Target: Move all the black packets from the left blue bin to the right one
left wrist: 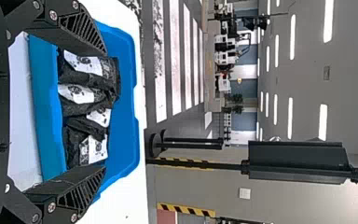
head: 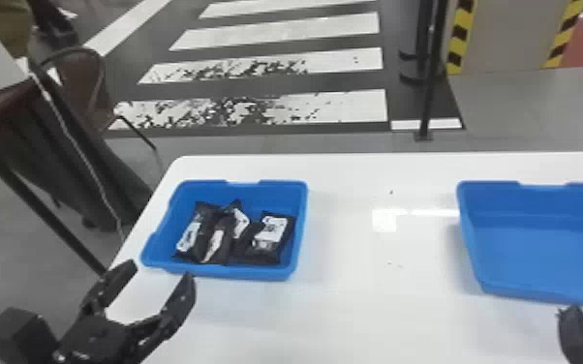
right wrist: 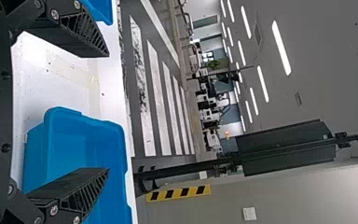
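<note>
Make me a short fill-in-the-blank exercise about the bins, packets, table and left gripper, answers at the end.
The left bin and right bin are both coloured ____.
The black packets lie inside the ____ bin.
The tabletop under the bins is coloured ____.
The left gripper is not shut but ____.

Missing words: blue; left; white; open.

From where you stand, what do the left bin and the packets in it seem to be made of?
The left bin looks like smooth moulded plastic: one even blue, with rounded corners. The packets are probably thin plastic film or foil, black with a slight sheen, judging by their creases.
</note>
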Motion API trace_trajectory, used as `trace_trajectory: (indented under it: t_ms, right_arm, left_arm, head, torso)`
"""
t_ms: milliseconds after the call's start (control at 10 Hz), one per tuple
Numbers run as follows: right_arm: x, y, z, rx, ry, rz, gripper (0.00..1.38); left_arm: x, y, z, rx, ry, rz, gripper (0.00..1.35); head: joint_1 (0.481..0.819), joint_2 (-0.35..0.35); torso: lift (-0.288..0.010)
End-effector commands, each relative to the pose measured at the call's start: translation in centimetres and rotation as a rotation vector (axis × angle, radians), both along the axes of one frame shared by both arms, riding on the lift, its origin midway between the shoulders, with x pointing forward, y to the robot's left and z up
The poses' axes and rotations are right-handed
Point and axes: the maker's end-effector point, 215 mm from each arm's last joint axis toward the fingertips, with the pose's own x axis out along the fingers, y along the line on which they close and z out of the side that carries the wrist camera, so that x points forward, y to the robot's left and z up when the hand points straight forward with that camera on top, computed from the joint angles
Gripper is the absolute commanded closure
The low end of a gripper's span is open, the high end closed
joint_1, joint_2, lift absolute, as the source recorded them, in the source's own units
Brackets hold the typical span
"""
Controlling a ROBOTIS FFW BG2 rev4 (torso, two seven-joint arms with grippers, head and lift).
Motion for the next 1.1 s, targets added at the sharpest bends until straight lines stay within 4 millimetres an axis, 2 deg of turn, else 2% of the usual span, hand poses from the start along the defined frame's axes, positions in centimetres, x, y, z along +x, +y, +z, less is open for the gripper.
trace_trajectory:
  t_ms: [0,800,1000]
  right_arm:
    - [0.0,-0.1,-0.2,0.004,0.004,-0.001,0.16]
    - [0.0,-0.1,-0.6,0.03,0.012,-0.006,0.16]
    - [0.0,-0.1,-0.7,0.033,0.014,-0.005,0.16]
  left_arm:
    - [0.3,-0.5,0.0,-0.011,-0.003,-0.005,0.18]
    - [0.6,-0.4,-0.2,-0.023,0.006,-0.002,0.18]
    - [1.5,-1.4,-0.9,-0.044,0.034,-0.014,0.18]
  head:
    - [0.695,0.219]
    - [0.695,0.21]
    - [0.695,0.208]
  torso:
    - [-0.14]
    - [-0.14]
    - [-0.14]
